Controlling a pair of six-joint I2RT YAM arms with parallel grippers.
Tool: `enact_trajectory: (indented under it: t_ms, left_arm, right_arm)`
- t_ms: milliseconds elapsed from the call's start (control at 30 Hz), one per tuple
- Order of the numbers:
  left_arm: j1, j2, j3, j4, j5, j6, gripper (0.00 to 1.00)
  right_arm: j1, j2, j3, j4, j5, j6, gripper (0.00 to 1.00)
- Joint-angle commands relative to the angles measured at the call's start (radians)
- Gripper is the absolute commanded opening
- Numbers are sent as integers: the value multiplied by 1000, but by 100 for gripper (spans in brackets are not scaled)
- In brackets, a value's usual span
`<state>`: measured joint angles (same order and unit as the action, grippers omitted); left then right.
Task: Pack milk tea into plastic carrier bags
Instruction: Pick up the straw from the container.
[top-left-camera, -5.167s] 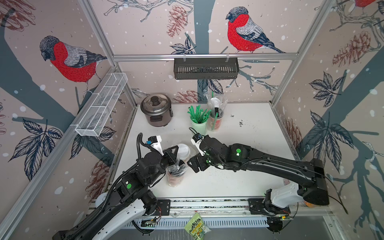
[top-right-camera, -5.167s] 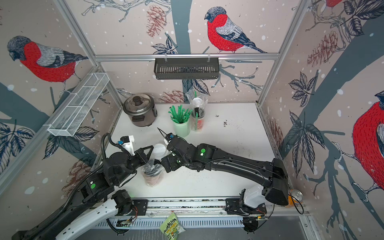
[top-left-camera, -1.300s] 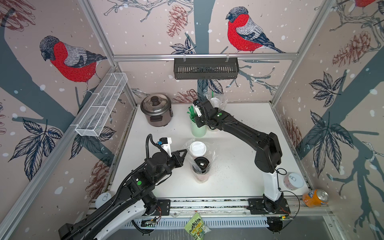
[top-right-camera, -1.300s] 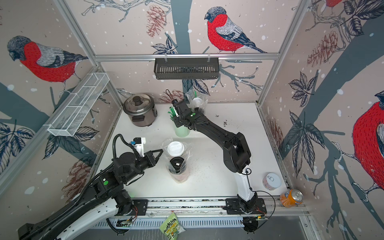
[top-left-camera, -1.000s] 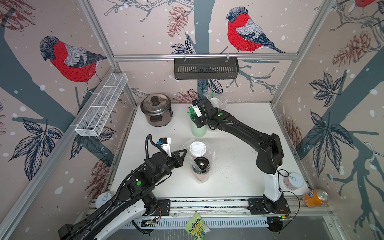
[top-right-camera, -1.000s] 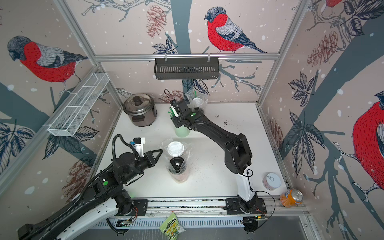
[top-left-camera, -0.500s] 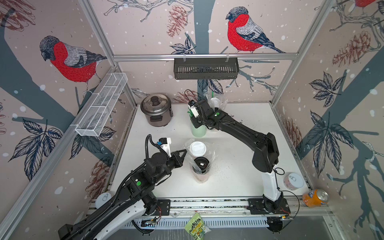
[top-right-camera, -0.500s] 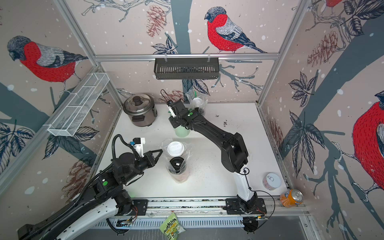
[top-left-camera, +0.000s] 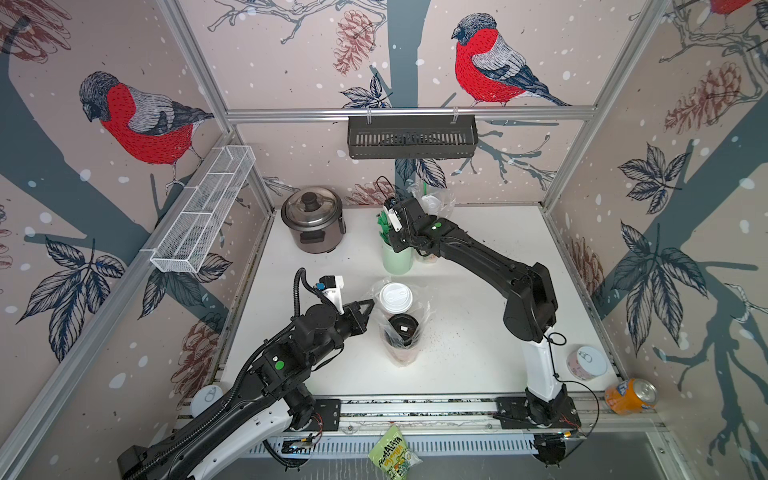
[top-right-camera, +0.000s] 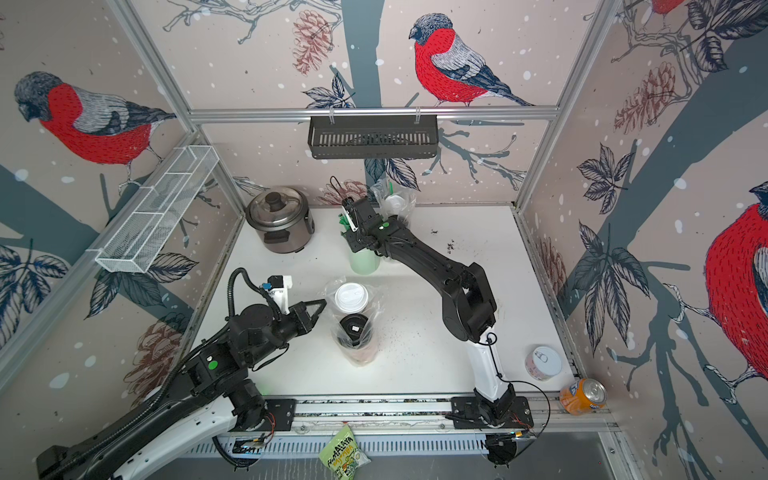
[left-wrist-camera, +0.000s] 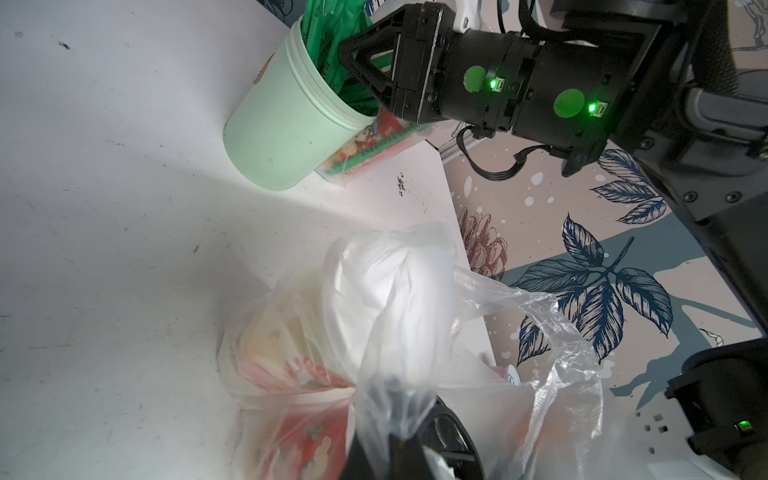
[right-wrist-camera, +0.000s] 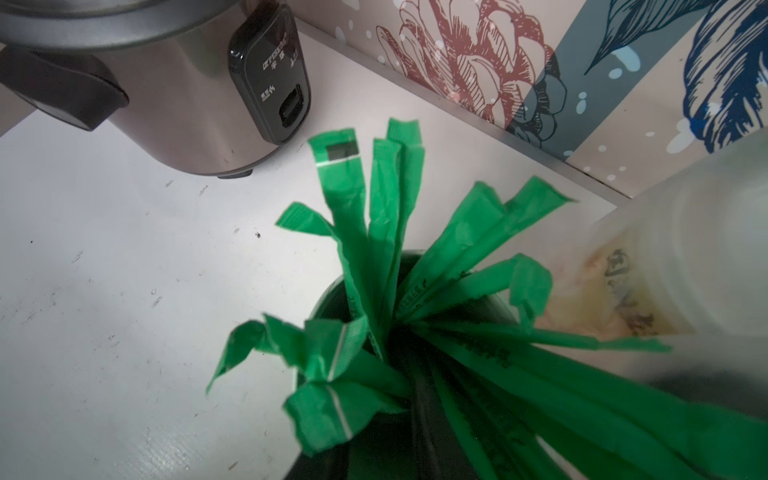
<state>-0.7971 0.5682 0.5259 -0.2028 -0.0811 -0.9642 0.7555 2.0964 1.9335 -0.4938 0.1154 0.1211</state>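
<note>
Two milk tea cups, one white-lidded (top-left-camera: 395, 296) and one black-lidded (top-left-camera: 403, 328), stand inside a clear plastic carrier bag (top-left-camera: 419, 316) mid-table. My left gripper (top-left-camera: 368, 304) is beside the bag's left rim; in the left wrist view it (left-wrist-camera: 390, 444) is shut on a pinch of the bag's plastic (left-wrist-camera: 399, 332). My right gripper (top-left-camera: 388, 235) is at the back, its fingers (left-wrist-camera: 361, 62) down among the green straws (right-wrist-camera: 374, 232) of the pale green cup (top-left-camera: 397, 262). A second bag (top-left-camera: 434, 203) with a white-lidded cup stands behind it.
A rice cooker (top-left-camera: 312, 224) stands at the back left. On the walls hang a black basket (top-left-camera: 411, 137) and a white wire rack (top-left-camera: 203, 208). A tin (top-left-camera: 586, 363) and an orange can (top-left-camera: 629, 395) sit front right, a snack packet (top-left-camera: 392, 451) below the rail.
Over the last few seconds my right gripper has moved from beside the bag back to the straws, its jaws narrowing. Over the last second the left gripper and the bagged cups have stayed put.
</note>
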Motion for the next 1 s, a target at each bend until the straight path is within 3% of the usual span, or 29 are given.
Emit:
enact_trajectory:
  t_ms: [0, 67, 167, 533, 967]
  left_arm:
    - [1, -5, 5, 13, -16, 4, 0]
    - [1, -7, 5, 9, -19, 4, 0]
    - [1, -13, 3, 5, -21, 4, 0]
    - [1, -22, 0, 13, -19, 1, 0]
    - [1, -8, 1, 43, -3, 5, 0]
  right_arm:
    - [-2, 5, 10, 29, 7, 25, 25]
    - [-4, 1, 13, 32, 5, 28, 14]
    - [-4, -10, 16, 38, 1, 34, 4]
    - [-1, -121, 6, 32, -19, 37, 5]
    - [-1, -370, -159, 134, -46, 49, 2]
